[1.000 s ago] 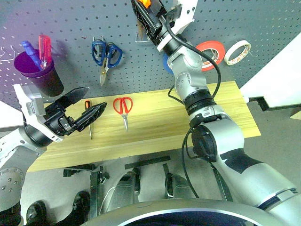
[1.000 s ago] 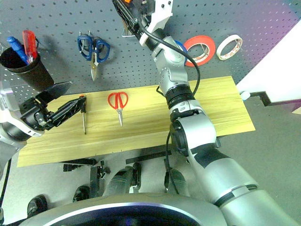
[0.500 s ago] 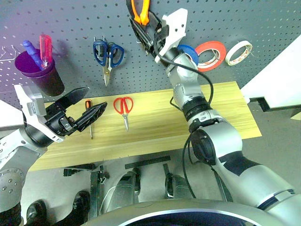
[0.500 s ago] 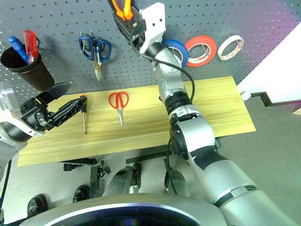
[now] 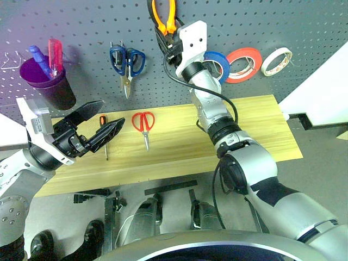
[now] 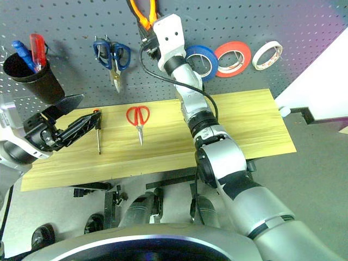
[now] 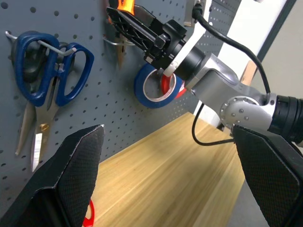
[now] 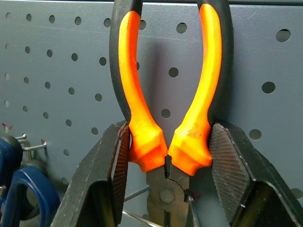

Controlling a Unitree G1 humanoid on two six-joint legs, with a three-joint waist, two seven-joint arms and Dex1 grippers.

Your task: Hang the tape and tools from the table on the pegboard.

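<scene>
Dark grey pegboard (image 5: 81, 22) is standing behind the long light wooden table (image 5: 261, 128). Against the board, the orange-handled pliers (image 5: 165, 13) are pointing handles up, with the right gripper (image 8: 165, 156) clenching them just above the pivot, one black finger pressing each handle base; a thin wire hook (image 8: 137, 193) is showing beside the jaws, though whether the pliers are resting on it cannot be told. Just beside that gripper the blue tape roll (image 5: 217, 64) is hanging on the board, with a red-orange roll (image 5: 243, 57) touching it and a white roll (image 5: 275, 61) farther to the right. On the other side of the pliers, blue-handled scissors (image 5: 126, 65) are hanging from a hook, and a purple cup (image 5: 46, 84) holding a blue-handled and a red-handled tool is sitting at the board's left end. Down on the table, the red-handled scissors (image 5: 143, 125) are lying flat, blades pointing toward the near edge, and the small screwdriver (image 5: 103, 136) is lying near them to the left. The left gripper (image 5: 95, 124) is hovering over the table's left end with its fingers spread wide and holding nothing, one fingertip overlapping the screwdriver's handle.
</scene>
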